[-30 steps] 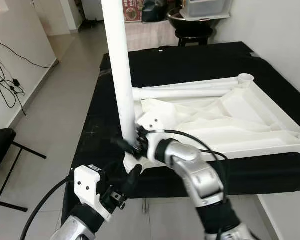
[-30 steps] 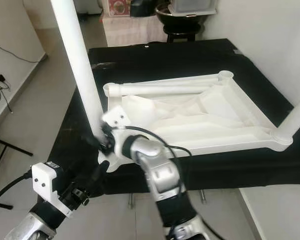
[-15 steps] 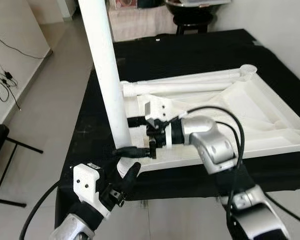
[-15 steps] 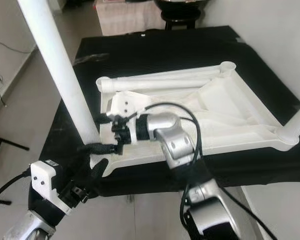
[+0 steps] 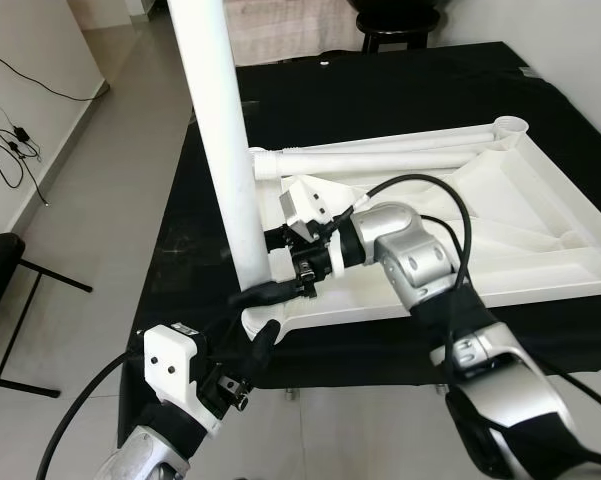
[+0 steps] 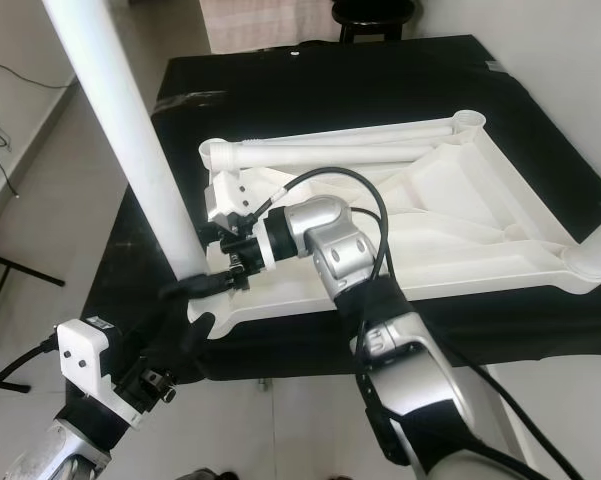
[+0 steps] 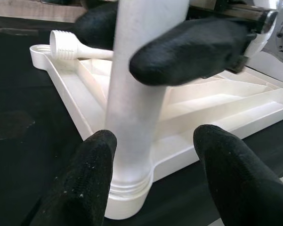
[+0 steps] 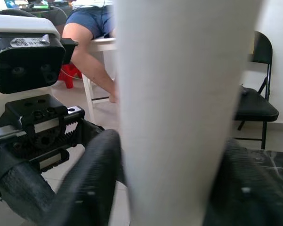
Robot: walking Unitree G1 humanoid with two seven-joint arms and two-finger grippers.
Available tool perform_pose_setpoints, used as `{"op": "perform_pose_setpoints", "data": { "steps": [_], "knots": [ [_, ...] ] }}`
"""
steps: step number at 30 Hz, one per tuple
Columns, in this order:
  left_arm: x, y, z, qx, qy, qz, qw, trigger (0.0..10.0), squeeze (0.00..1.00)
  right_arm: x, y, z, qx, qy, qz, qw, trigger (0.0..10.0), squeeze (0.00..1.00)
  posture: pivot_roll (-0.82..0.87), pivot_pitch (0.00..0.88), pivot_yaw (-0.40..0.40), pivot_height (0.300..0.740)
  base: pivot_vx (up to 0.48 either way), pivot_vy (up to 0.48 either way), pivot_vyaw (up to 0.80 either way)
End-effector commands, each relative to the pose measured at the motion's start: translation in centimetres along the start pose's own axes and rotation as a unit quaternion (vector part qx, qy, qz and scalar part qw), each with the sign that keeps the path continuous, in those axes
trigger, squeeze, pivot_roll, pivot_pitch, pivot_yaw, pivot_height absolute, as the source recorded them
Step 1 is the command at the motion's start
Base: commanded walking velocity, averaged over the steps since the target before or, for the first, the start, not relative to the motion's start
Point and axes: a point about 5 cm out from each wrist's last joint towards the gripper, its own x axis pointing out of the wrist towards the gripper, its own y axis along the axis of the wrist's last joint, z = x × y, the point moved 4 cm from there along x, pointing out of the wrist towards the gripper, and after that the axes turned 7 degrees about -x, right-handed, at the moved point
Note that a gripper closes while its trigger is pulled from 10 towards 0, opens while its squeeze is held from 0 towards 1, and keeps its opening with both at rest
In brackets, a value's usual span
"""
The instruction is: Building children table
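I see my right gripper (image 5: 272, 265) clamped on the upright white leg (image 5: 220, 150) at the upturned tabletop's (image 5: 540, 230) near-left corner socket; my left gripper (image 7: 150, 155) gapes wide just beside it, holding nothing.

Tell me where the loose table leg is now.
The loose leg lies along the upturned tabletop's far edge, beyond the right gripper.

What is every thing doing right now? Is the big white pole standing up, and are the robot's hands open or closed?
Upright table leg: standing in the tabletop's near corner socket.
Tabletop: upside down on the black cloth.
Spare leg: lying flat inside the tabletop.
Right hand: shut on the upright table leg, low down.
Left hand: open, around the leg's base.
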Motion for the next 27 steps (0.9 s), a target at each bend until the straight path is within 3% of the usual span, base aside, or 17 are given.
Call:
{"op": "perform_pose_setpoints", "data": {
  "steps": [1, 8, 10, 12, 14, 15, 16, 17, 19, 20, 21, 27],
  "knots": [
    [-0.2, -0.2, -0.1, 0.009, 0.005, -0.010, 1.000, 10.0, 0.00, 0.7, 0.3, -0.4, -0.004, 0.027, 0.017, 0.999, 0.0, 0.00, 0.11, 0.209, 0.045, 0.740, 0.000, 0.000, 0.00],
    [-0.2, -0.1, -0.1, 0.011, 0.011, -0.009, 1.000, 10.0, 0.00, 0.5, -0.1, 0.0, 0.002, -0.002, 0.022, 1.000, 0.0, 0.00, 0.10, 0.214, 0.043, 0.740, 0.000, 0.000, 0.00],
    [-0.2, -0.1, -0.1, 0.010, 0.010, -0.009, 1.000, 10.0, 0.00, 0.0, -0.5, 0.8, 0.008, -0.068, 0.020, 0.997, 0.0, 0.00, 0.09, 0.213, 0.041, 0.740, 0.000, 0.000, 0.00],
    [-0.3, -0.1, -0.2, 0.010, 0.011, -0.009, 1.000, 10.0, 0.00, -0.4, -2.2, 1.7, 0.033, -0.204, -0.018, 0.978, 0.0, 0.00, 0.08, 0.217, 0.050, 0.740, 0.000, 0.000, 0.00],
    [-0.3, -0.1, -0.2, 0.010, 0.011, -0.009, 1.000, 10.0, 0.00, -0.4, -2.2, 1.7, 0.033, -0.204, -0.018, 0.978, 0.0, 0.00, 0.08, 0.217, 0.050, 0.740, 0.000, 0.000, 0.00],
    [-0.4, 0.0, -0.3, 0.010, 0.011, -0.009, 1.000, 10.0, 0.00, -0.8, -3.5, 2.1, 0.045, -0.291, -0.055, 0.954, 0.0, 0.00, 0.07, 0.220, 0.053, 0.740, 0.000, 0.000, 0.00],
    [-0.4, 0.0, -0.4, 0.010, 0.010, -0.010, 1.000, 10.0, 0.00, -2.2, -4.9, 1.7, 0.070, -0.430, -0.098, 0.895, 0.0, 0.00, 0.06, 0.222, 0.061, 0.740, 0.000, 0.000, 0.00],
    [-0.4, 0.1, -0.5, 0.010, 0.009, -0.011, 1.000, 10.0, 0.00, -3.3, -5.8, 0.4, 0.095, -0.508, -0.126, 0.847, 0.0, 0.00, 0.07, 0.219, 0.077, 0.740, 0.000, 0.000, 0.00],
    [-0.4, 0.1, -0.5, 0.010, 0.009, -0.011, 1.000, 10.0, 0.00, -3.3, -5.8, 0.4, 0.095, -0.508, -0.126, 0.847, 0.0, 0.00, 0.07, 0.219, 0.077, 0.740, 0.000, 0.000, 0.00],
    [-0.3, 0.1, -0.6, 0.010, 0.008, -0.012, 1.000, 10.0, 0.00, -4.1, -6.3, -0.6, 0.113, -0.553, -0.142, 0.813, 0.0, 0.00, 0.07, 0.219, 0.077, 0.740, 0.000, 0.000, 0.00],
    [-0.3, 0.0, -0.7, 0.010, 0.006, -0.013, 1.000, 10.0, 0.00, -4.3, -6.6, -0.9, 0.115, -0.561, -0.150, 0.806, 0.0, 0.00, 0.04, 0.207, 0.086, 0.740, 0.000, 0.000, 0.00],
    [0.1, -0.1, -1.1, 0.015, 0.001, -0.018, 1.000, 10.0, 0.00, -4.2, -5.9, 1.4, 0.071, -0.546, -0.149, 0.821, 0.0, 0.00, 0.06, 0.188, 0.076, 0.740, 0.000, 0.000, 0.00]
  ]
}}
